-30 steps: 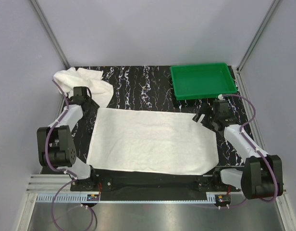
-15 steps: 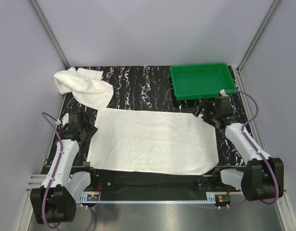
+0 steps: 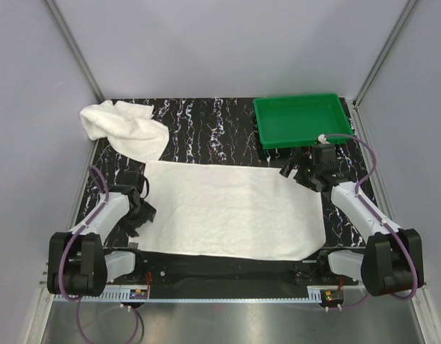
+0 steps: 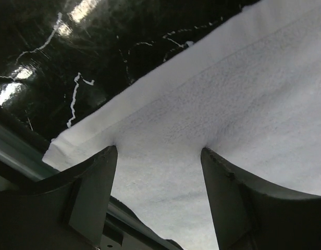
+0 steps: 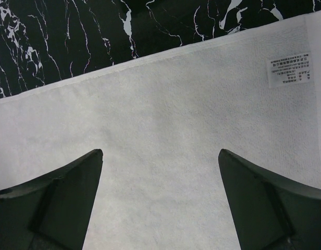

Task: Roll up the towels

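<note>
The large white towel (image 3: 228, 211) lies spread flat in the middle of the table. The smaller towel (image 3: 124, 125) sits crumpled at the back left. My left gripper (image 3: 143, 213) is at the large towel's left edge, near its front corner. In the left wrist view it (image 4: 158, 150) is open, both fingertips (image 4: 111, 152) resting on the towel (image 4: 238, 99) just inside its hem. My right gripper (image 3: 298, 172) hovers over the towel's far right corner. In the right wrist view it (image 5: 160, 152) is wide open over the towel (image 5: 165, 104), near a small sewn label (image 5: 288, 70).
A green plastic tray (image 3: 301, 120) stands at the back right, just behind the right gripper. The black marbled tabletop (image 3: 206, 122) shows between the two towels. A metal rail (image 3: 228, 294) runs along the near edge.
My left arm has swung from beside the crumpled towel at the back down to the large towel's left edge near the front. The right gripper has shifted slightly left over the far right corner.
</note>
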Robot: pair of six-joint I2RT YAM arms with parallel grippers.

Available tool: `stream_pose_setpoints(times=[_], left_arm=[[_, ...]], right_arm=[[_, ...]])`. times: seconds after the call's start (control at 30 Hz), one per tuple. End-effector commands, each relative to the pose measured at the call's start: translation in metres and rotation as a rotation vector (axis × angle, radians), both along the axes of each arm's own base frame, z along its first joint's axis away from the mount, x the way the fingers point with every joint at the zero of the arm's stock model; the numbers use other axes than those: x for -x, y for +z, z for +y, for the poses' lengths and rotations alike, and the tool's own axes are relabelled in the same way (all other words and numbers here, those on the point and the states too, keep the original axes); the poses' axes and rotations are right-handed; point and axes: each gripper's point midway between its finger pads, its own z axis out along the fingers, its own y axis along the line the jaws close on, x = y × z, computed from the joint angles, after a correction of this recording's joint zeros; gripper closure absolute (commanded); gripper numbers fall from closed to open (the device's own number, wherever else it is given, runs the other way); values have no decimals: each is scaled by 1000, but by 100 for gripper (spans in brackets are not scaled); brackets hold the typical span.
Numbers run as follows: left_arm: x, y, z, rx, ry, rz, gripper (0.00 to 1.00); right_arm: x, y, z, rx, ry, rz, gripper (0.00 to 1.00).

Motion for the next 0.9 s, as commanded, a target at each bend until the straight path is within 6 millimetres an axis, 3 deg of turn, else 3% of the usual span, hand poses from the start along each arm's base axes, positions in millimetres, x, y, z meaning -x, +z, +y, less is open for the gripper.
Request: stream_pose_setpoints(times=[0.0,0.07,0.17,0.3,0.43,0.63,0.87], left_arm=[[-21,11,22,-75,11,-61,30],[-30,22,27,-96,-7,-75,30],[-28,28,28,-101,-9,-81,30],[-18,7,17,-41,5,-62,32],[-16,-12,12,-13,-1,-35,33],[-41,-11,17,-43,-15,-111,33],[-90,-5,23,-64,-18,-168,33]], right_arm=[[-3,-4,-3,31,-1,-10,0],[-2,-20,-4,40,-5,34,0],[0,-41,7,-8,15,117,0],[-5,-55,25,-107,32,174,0],[-20,-71,29,-127,20,221,0],[-43,-100,11,-118,-40,281,0],[-83,-91,1,-93,-72,266,0]])
